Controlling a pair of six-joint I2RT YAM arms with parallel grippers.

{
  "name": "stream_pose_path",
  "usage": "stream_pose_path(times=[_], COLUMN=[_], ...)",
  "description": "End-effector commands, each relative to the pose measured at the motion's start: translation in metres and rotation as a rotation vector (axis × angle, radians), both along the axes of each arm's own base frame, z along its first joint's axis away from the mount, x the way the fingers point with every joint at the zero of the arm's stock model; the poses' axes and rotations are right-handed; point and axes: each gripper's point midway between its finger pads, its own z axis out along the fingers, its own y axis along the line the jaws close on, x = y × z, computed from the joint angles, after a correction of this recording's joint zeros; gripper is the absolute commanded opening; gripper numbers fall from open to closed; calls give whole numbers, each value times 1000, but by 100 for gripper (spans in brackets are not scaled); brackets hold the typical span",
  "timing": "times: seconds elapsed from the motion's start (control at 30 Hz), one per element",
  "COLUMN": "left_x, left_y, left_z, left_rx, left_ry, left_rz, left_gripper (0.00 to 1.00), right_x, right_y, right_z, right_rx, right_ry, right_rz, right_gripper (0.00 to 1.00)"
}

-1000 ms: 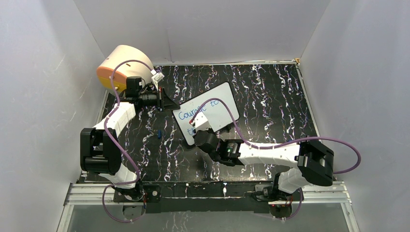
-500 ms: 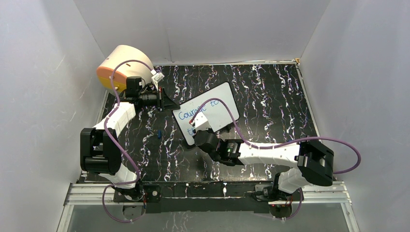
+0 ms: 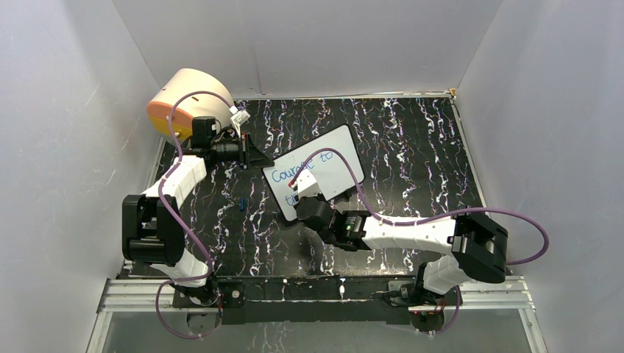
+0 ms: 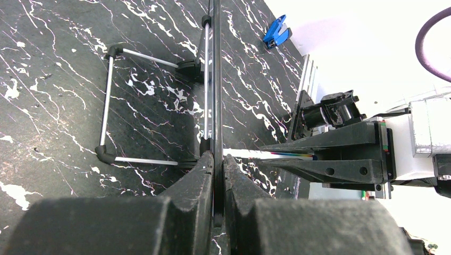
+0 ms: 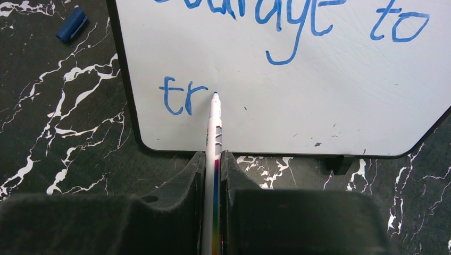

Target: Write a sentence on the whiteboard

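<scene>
- The right gripper (image 5: pixel 213 159) is at the near edge of the whiteboard (image 3: pixel 341 145), clamped on a white marker (image 5: pixel 215 127) that runs forward between its two fingers.
- The marker's blue tip touches the whiteboard's face low on its left part, just right of the letters "tr".
- The whiteboard sits near the middle of the black marbled table (image 3: pixel 412 147), turned at an angle to the table's edges, with its long near edge facing the right arm.
- The sentence (image 5: pixel 167 95) is in blue handwriting on the whiteboard. The top line reads "Courage to", though the tops of the letters are cut off in the right wrist view. The second line so far shows only "tr".
- A small black foot (image 5: pixel 335 162) shows under the whiteboard's near edge, to the right of the marker.
- A blue cap (image 3: pixel 242 203) lies on the table just beside the whiteboard's near left corner, apart from it.
- The left gripper (image 4: pixel 217 159) is at the whiteboard's left edge, its fingers closed on the thin rim. The left wrist view shows the board edge-on between them.
- A wire stand (image 4: pixel 109 101) with metal rods and black joints rests on the table against the whiteboard's back.
- A cream-and-orange drum (image 3: pixel 184 103) stands beyond the whiteboard to the left, in the table's far left corner, well apart from it.
</scene>
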Motion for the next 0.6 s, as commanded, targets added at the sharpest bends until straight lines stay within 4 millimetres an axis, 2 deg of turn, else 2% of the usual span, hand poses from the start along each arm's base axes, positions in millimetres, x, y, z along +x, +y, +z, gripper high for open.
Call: stream_pose_path(times=[0.0, 0.33, 0.57], left_x=[1, 1, 1], left_y=[3, 3, 3], left_z=[-23, -24, -23], left_rx=[67, 68, 68], left_ry=[54, 55, 56], left_rz=[38, 39, 39], left_gripper=[0, 0, 0], right_x=[5, 6, 5], right_y=[9, 11, 7], right_z=[11, 8, -1], right_rx=[60, 60, 38], right_ry=[-21, -16, 4], right_rz=[-6, -1, -9], right_gripper=[0, 0, 0])
